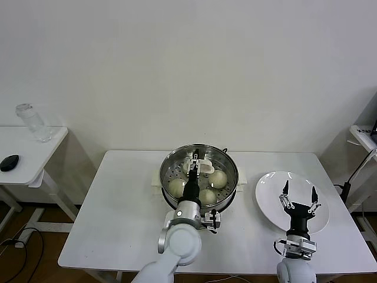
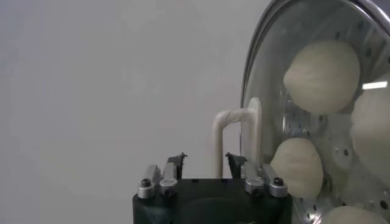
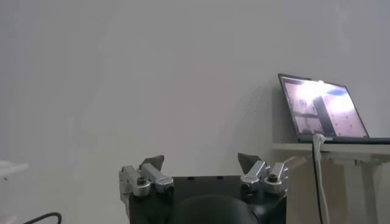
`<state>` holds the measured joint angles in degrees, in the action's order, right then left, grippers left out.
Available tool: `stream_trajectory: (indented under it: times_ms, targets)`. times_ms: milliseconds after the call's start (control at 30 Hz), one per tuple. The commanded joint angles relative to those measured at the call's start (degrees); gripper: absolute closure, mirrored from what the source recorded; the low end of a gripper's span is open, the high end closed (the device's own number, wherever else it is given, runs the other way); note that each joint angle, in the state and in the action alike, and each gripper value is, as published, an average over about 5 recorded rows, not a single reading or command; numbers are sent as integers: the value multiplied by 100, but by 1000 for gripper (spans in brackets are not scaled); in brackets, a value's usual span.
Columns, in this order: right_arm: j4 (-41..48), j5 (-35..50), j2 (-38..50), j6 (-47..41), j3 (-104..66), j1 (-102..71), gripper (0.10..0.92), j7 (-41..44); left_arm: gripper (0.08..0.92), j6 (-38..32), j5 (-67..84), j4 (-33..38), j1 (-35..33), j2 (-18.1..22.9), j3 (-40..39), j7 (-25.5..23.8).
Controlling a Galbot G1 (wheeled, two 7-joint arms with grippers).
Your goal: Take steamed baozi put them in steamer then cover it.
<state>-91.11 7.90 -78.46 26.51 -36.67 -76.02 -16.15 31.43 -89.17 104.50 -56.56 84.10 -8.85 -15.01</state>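
The steamer stands mid-table with several baozi inside. A glass lid lies over it, and its cream handle is up. My left gripper is at that handle. In the left wrist view the baozi show through the glass lid. One leg of the handle stands between my left gripper's fingers. The jaws are partly apart and do not press on it. My right gripper is open and empty above the white plate; it also shows in the right wrist view.
A side table at the left holds a glass jar and a black mouse. At the right, a laptop sits on another table. Cables hang near the table's right edge.
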Motion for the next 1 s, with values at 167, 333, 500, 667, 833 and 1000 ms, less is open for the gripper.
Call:
stream_trajectory:
  times_ms: [167,333,500,667,833,1000]
  targets:
    - [-57,-35,-18,-52,66,58,203,-10,203,46,1136,1525,-610,-634,180,202]
    - [-84,-40,9,-36,52,5,203,6,178,-419,2894,1884,-519,-749,846,1277]
    - [-142,18,86,-145,49,-34,203,-17,177,-1407,5638,1629,-333,-782,1902,2530]
    - [-358,424,258,-566,161,-106,203,-77,177,-2763,7952,904,-469,-856,3169,2429]
    - [-570,854,436,-997,243,-160,203,-138,177,-3548,9571,171,-824,-960,4242,1791]
    - [-665,1229,532,-1113,238,-207,203,67,177,-4037,9945,-163,-1339,-1031,4557,1327]
